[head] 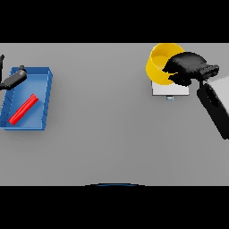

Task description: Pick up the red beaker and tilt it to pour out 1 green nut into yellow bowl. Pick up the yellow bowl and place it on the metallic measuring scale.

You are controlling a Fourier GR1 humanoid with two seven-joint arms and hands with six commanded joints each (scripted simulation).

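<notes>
Right hand holds the bowl over the scale.

The right hand is far back on the right side of the grey tabletop, and its dark fingers are curled over the near rim of the yellow bowl, holding it. The bowl sits at the back edge of the scale (a flat pale square with a small tab at its front); I cannot tell if the bowl rests on it or hangs just above. What is inside the bowl is hidden. Far over on the left is a blue tray with a red beaker lying on its side in it, tilted across the tray floor. The left hand shows at the tray's back left corner, and I cannot tell how its fingers are set.
</notes>
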